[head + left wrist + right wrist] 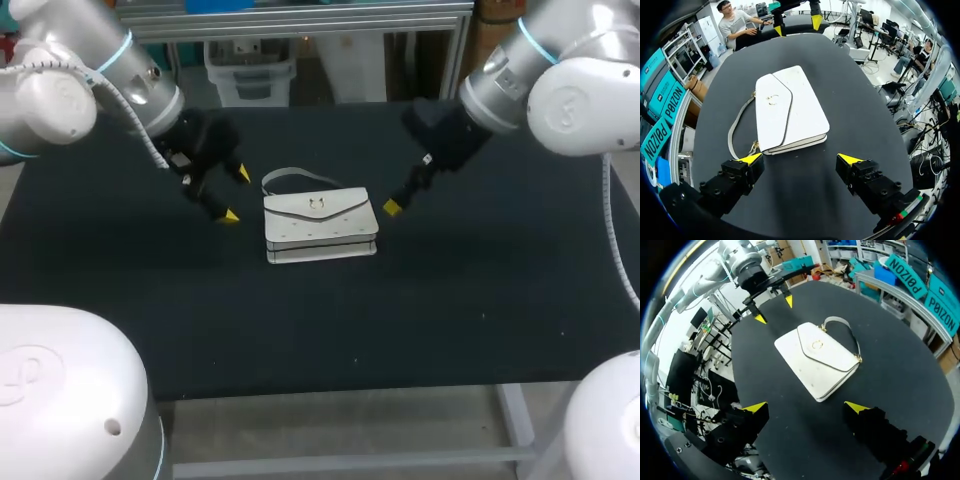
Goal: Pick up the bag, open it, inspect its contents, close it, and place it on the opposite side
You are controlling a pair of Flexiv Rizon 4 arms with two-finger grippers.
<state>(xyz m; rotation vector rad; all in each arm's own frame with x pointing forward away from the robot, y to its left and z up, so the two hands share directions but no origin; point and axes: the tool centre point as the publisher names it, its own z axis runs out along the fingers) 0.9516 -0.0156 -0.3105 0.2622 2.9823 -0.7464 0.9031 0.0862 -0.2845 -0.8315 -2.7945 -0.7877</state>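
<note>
At the table's middle: the white bag (320,225) lies flat on the dark table (470,300). Its flap (772,112) is shut and facing up, and its strap (737,125) is curled on the cloth along the side away from me.
Left gripper (800,160): fingers spread wide and holding nothing. It hangs just beside the bag's left end, not touching it.
Right gripper (806,407): also spread wide and empty, near the bag's right end and apart from it.
Stage, as I judge it: the pickup is not yet begun. The bag is neither lifted nor opened.
Risk, first grasp: the bag lies flat with little for me to pinch. If I close on its body from one end, the smooth shell may skid over the cloth instead of seating between the fingers.
Risk, strap: it looks thin and limp. If I lift by it, the bag would probably swing and tilt. A finger coming in low could also snag the loop and drag the bag.
Risk, flap: the clasp (816,345) is small. A fingertip that misses the flap's edge would push the whole bag unless my other arm pins it.
Risk, arms: both grippers face the bag from opposite ends. If I bring them in together, they could meet over it.
Risk, contents: I cannot see what is inside. If I open the bag while it is tilted, something could spill out.
</note>
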